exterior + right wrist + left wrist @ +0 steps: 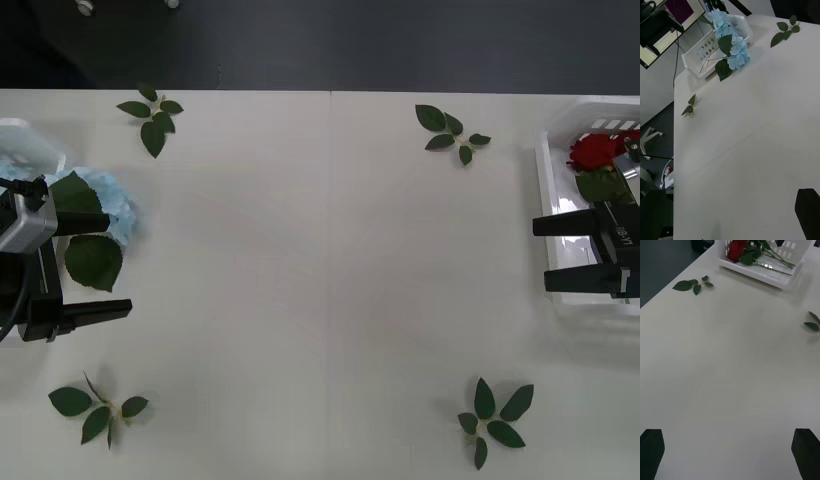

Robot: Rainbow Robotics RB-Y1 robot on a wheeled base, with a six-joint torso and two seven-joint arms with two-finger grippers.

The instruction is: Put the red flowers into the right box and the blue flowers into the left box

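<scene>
The blue flowers [108, 205] lie in the left box [35, 140] at the table's left edge, their pale clusters and broad leaves spilling over its rim onto the table. The right wrist view shows the blue flowers [734, 48] draped over the left box [696, 54]. My left gripper [100, 265] stands open and holds nothing, one finger over the leaves. The red flowers [594, 150] lie in the right box [545, 170], and my right gripper [552, 252] is open over its inner wall. The left wrist view shows the red flowers [736, 249] in the right box [763, 273].
Loose green leaf sprigs lie on the white table: one at the back left [152, 112], one at the back right [452, 132], one at the front left [95, 408], one at the front right [493, 420]. Dark floor lies beyond the far edge.
</scene>
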